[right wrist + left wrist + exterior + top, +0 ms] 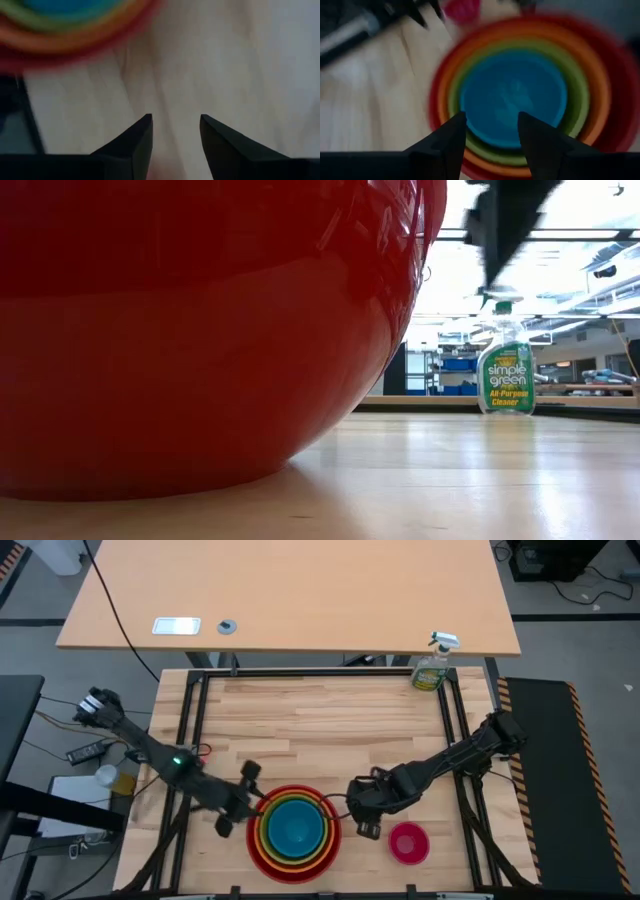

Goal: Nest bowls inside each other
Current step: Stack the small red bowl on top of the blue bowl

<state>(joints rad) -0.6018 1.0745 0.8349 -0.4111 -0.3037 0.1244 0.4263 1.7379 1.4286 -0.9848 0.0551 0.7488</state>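
Four bowls sit nested near the table's front edge: red outermost, then orange, yellow-green and blue innermost. The red bowl's wall fills the left part of the low view, its base on the table. The small pink bowl stands alone on the table, to the right of the stack. My left gripper is open at the stack's left rim, and nothing is between its fingers. My right gripper is open between the stack and the pink bowl, pointing down at bare wood.
A green spray bottle stands at the table's far right corner. A second wooden table lies beyond the far edge. Bare wood stretches across the middle and far part of the table.
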